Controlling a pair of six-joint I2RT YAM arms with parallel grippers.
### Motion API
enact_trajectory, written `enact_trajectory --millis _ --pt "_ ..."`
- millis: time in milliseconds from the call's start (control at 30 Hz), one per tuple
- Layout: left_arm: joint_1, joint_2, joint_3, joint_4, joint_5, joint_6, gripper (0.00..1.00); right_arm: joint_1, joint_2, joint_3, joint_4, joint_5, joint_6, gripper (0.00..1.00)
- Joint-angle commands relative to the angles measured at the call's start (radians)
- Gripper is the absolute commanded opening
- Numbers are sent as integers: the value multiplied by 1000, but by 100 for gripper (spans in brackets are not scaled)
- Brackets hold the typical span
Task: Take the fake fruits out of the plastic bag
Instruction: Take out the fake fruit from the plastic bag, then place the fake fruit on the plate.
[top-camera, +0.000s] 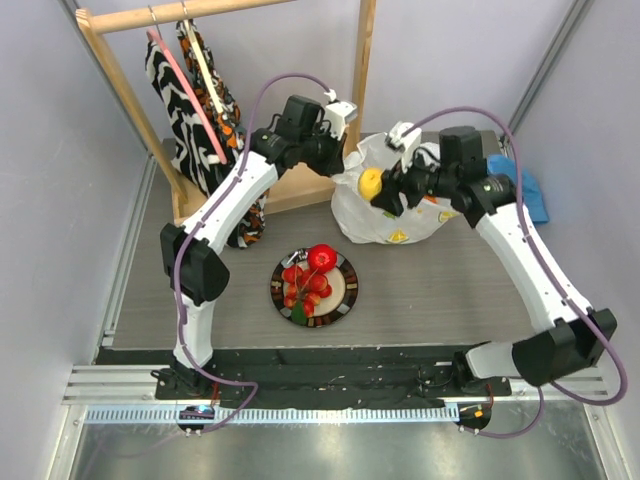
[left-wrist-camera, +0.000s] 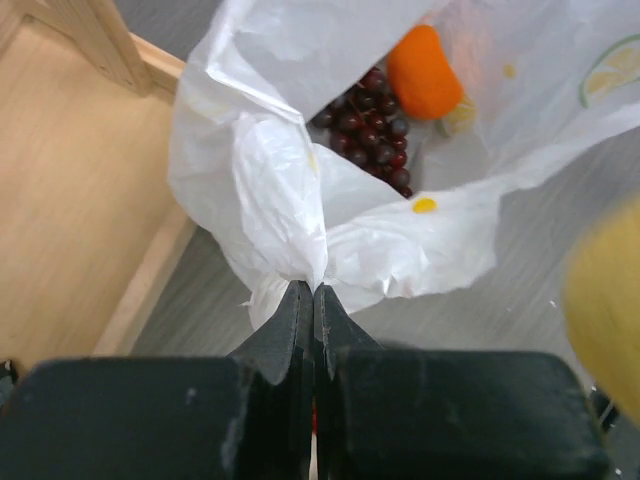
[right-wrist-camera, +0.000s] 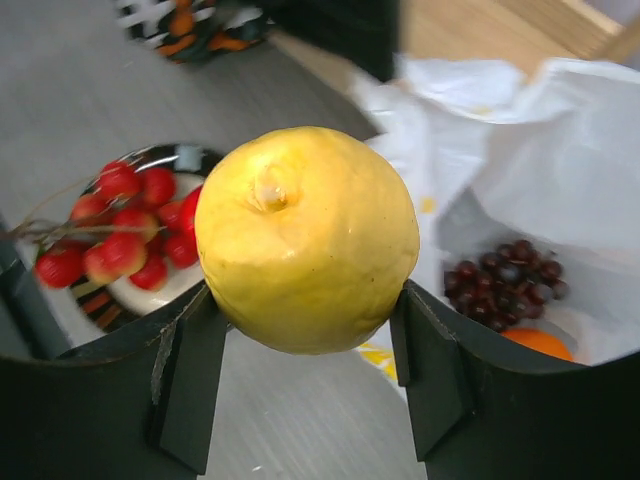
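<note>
"Yellow lemon (right-wrist-camera: 305, 240), where's it at?"
"Clamped btw the fingers of your right gripper (right-wrist-camera: 305, 300), up over the table, just outside the plastic bag (left-wrist-camera: 280, 190). Prob. hard, light, slick, so grip its widest part."
"Left gripper (left-wrist-camera: 313, 300)?"
"Pinched tight on the bag's rim. Thin, crinkly stuff, likely no stiffness. Orange (left-wrist-camera: 425, 70) and grapes (left-wrist-camera: 370, 130) lie inside. Plate (top-camera: 347, 285) w/ apple (top-camera: 322, 257) and berries (top-camera: 303, 285) is near; wooden rack (left-wrist-camera: 70, 180) crowds the bag."
</note>
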Motion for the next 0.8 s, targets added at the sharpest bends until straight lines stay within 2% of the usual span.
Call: enact_trajectory --millis 0,167,267,333,633,767 --pt "-1 -2 48 42 -70 30 0 138 -125 -125 -111 -61 -130 22" --pt "0 -34 20 44 -96 34 0 301 -137 -263 -196 -5 -316 23" --pt "2 -59 -4 36 -97 35 0 357 -137 -353 -140 31 -392 23" --pt "2 -71 -21 35 -102 35 0 408 -122 -419 -86 106 -434 24" --pt "2 -143 -121 27 -130 49 0 453 82 -492 200 256 -564 24" --pt "2 -171 -161 25 -130 50 0 457 158 -450 233 276 -569 24"
